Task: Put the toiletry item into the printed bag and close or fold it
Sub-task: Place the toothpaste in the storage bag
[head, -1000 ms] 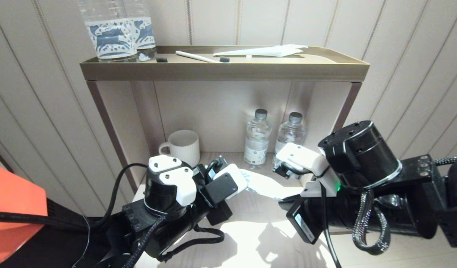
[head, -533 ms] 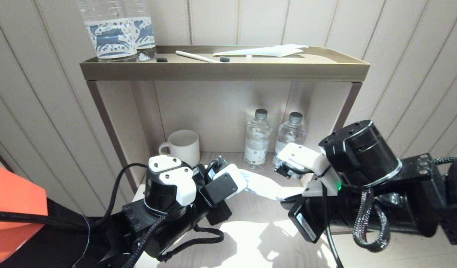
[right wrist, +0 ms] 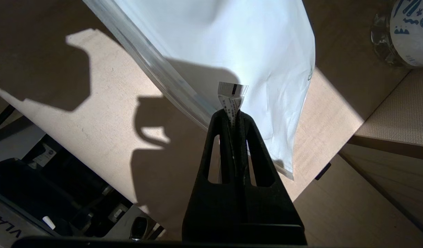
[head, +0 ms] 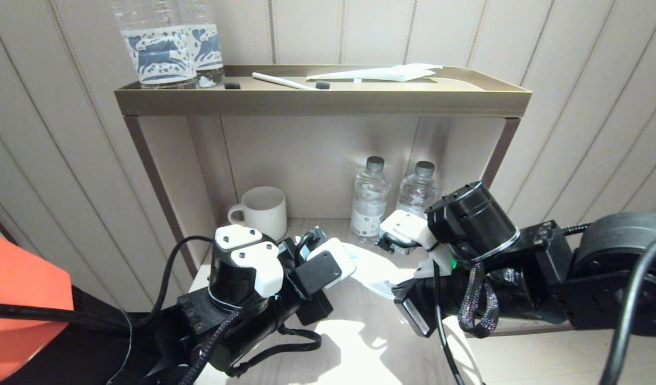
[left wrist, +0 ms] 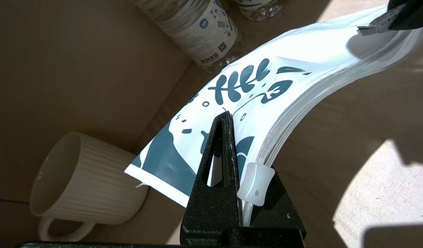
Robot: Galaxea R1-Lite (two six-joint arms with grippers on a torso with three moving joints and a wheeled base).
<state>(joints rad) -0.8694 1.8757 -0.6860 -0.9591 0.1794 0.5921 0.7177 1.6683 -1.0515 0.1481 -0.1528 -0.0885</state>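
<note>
Left gripper (left wrist: 232, 137): fingers pinched on the printed bag (left wrist: 252, 93) near its white zip slider (left wrist: 255, 184).
Printed bag: arched above the wooden shelf (left wrist: 370, 144), between both grippers.
Right gripper (right wrist: 233, 113): clamped on a small printed sachet (right wrist: 231, 93), beside the bag's far end.

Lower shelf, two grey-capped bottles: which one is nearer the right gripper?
The right-hand bottle, right beside the right arm's wrist. The other bottle stands to its left, closer to the mug.
</note>
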